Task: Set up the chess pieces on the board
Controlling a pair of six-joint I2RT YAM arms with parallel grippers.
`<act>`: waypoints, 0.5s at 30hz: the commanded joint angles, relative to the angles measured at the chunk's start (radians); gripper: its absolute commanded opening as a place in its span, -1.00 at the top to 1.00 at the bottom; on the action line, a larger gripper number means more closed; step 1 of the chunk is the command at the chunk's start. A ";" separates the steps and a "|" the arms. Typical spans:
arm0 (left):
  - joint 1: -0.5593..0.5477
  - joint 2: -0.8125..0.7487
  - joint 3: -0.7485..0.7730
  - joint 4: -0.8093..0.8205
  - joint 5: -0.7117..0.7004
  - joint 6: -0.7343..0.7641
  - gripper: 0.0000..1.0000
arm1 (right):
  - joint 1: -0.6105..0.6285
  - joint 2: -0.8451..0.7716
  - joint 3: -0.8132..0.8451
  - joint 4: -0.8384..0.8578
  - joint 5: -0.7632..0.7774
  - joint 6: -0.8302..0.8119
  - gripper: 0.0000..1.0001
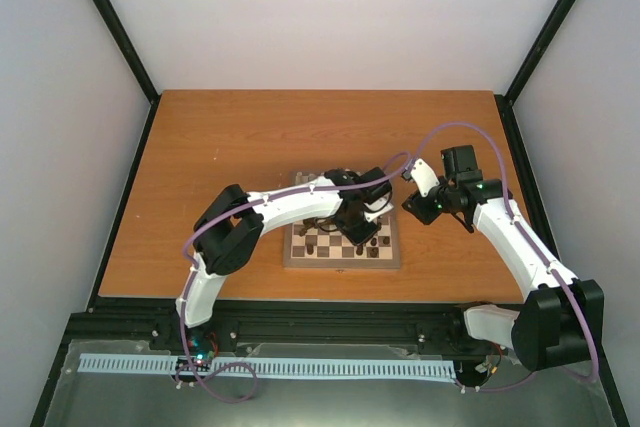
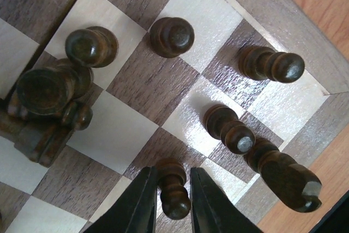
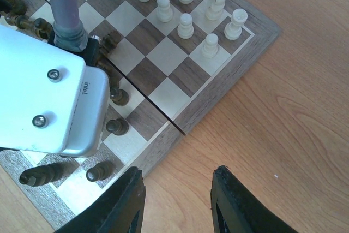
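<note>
The board [image 1: 340,260] lies at the table's middle front. My left gripper [image 1: 366,237] reaches over its near right corner. In the left wrist view the left gripper [image 2: 174,172] is open round a dark brown pawn [image 2: 175,200] standing upright on a square near the board's border [image 2: 272,4]. Other dark pieces [image 2: 172,36] stand on nearby squares, with bigger ones grouped at the left [image 2: 46,94]. My right gripper [image 3: 177,189] is open and empty above bare table beside the board's edge [image 3: 240,64]. Cream-white pieces [image 3: 185,25] stand at the far side.
The left arm's wrist camera housing [image 3: 49,85] and its purple cable [image 3: 62,4] cover part of the board in the right wrist view. Dark pawns [image 3: 117,126] stand next to it. Black frame rails [image 1: 125,207] border the wooden table [image 1: 230,147].
</note>
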 commanded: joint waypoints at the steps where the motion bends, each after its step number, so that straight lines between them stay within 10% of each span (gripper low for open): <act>1: -0.015 -0.004 0.024 -0.002 -0.018 -0.008 0.54 | -0.007 0.004 -0.007 0.008 0.001 -0.001 0.32; 15: 0.006 -0.427 -0.225 0.112 -0.260 -0.065 0.09 | -0.007 0.005 -0.009 0.000 -0.017 -0.001 0.32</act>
